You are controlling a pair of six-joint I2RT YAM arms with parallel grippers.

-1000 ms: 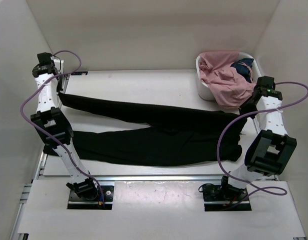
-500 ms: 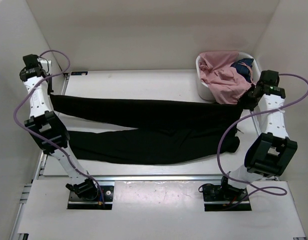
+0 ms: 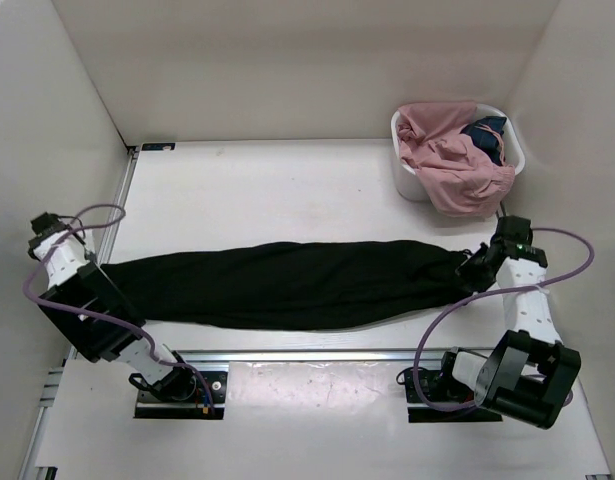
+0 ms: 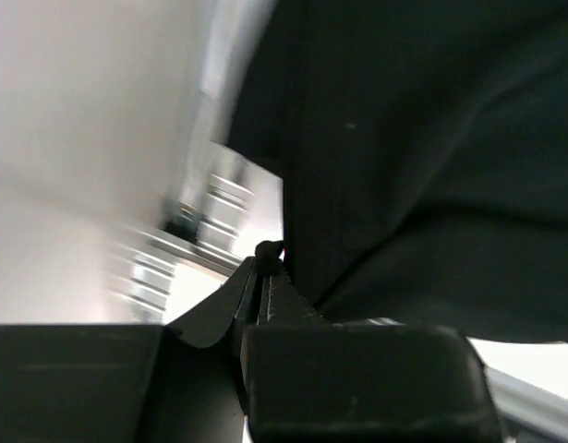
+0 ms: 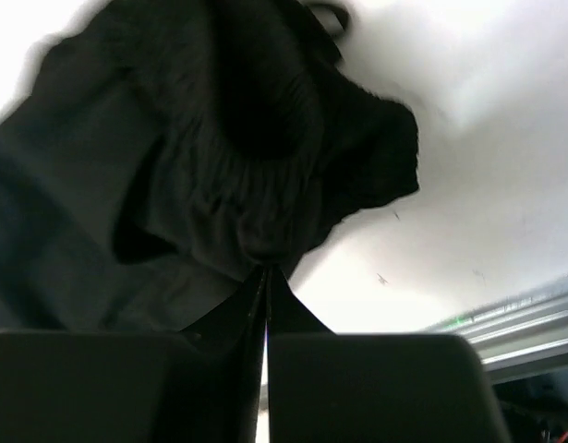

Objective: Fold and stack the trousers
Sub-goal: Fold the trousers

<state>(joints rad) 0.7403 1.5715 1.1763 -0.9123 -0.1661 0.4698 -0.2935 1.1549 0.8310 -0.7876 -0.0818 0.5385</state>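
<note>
The black trousers [image 3: 287,285] lie in one long band across the table, one leg folded over the other. My left gripper [image 3: 99,268] is shut on the leg ends at the left; the left wrist view shows its closed fingertips [image 4: 268,251] against black fabric [image 4: 422,148]. My right gripper [image 3: 469,268] is shut on the gathered waistband at the right end; the right wrist view shows the waistband [image 5: 256,175] pinched at the closed tips [image 5: 265,269].
A white basket [image 3: 407,170] at the back right holds pink cloth [image 3: 442,160] and a dark blue item [image 3: 485,135]. White walls close in the left, back and right. A metal rail [image 3: 307,352] runs along the table's near edge.
Both grippers have pulled the far leg and waist edge toward the near side and down, laying that leg over the other. The trousers now form one narrow band. Both arms sit lower and nearer.
</note>
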